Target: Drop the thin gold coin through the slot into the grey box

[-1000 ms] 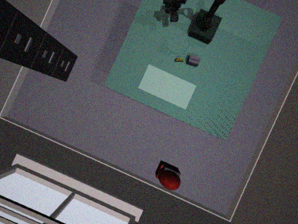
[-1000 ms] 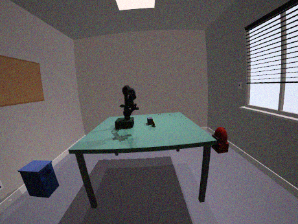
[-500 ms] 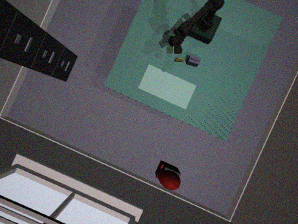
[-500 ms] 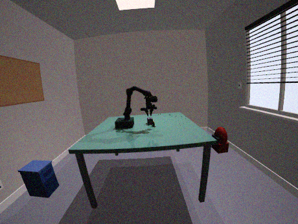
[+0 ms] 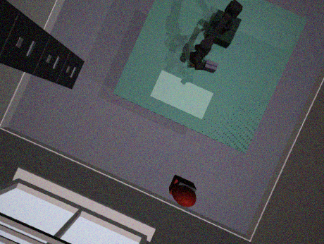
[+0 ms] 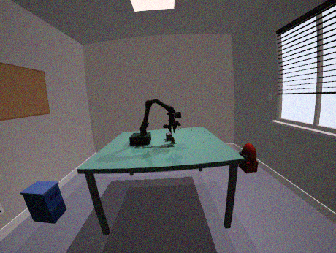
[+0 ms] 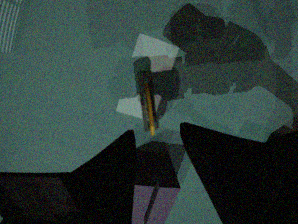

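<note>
The gold coin (image 7: 150, 105) stands on edge in the dark holder (image 7: 144, 91) (image 6: 173, 142), seen as a thin gold line in the wrist view. My gripper (image 7: 157, 132) (image 6: 172, 130) is partly open, with nothing between its fingers. It points down above the table, over the area of the holder and box; the coin shows beyond the fingertips in the wrist view. The grey box (image 5: 211, 65) (image 6: 168, 137) (image 7: 167, 199) sits close beside the holder, its lid tinted purple. The slot (image 7: 151, 202) is a dark line in the lid. In the top view the arm mostly hides coin and holder.
The green table (image 5: 246, 88) (image 6: 120, 157) carries the arm's base (image 6: 140, 139) behind the gripper. The arm's shadow and a pale light patch (image 5: 183, 96) fall on the table top. A red object (image 5: 184, 195) (image 6: 249, 157) and a blue bin (image 6: 44, 201) stand off the table.
</note>
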Available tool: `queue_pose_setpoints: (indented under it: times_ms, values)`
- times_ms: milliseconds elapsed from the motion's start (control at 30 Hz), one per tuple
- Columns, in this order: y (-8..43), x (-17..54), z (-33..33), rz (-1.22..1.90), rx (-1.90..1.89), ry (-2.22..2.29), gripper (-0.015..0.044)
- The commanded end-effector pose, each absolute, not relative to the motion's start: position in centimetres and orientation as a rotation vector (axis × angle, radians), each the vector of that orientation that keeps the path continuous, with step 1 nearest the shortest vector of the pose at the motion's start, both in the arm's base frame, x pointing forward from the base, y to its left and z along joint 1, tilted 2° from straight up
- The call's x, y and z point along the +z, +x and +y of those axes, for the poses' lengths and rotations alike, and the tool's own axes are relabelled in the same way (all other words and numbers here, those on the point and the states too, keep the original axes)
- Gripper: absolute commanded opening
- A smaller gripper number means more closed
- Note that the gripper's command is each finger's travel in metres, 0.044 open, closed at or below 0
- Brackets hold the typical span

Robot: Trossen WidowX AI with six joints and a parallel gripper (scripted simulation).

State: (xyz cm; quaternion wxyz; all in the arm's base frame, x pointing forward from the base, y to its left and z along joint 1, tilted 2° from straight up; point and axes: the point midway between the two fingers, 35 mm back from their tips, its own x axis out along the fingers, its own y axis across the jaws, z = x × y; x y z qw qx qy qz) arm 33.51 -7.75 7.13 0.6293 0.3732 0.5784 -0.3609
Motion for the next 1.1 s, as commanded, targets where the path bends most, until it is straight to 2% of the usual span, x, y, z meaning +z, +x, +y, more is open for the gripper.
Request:
queue_pose_setpoints:
  times_ms: [0,1067]
  values:
    - [33.4,6.0,-7.5,1.339,-0.832,0.86,0.0161]
    - [33.9,0.5,-7.5,1.339,-0.831,0.859,0.0161]
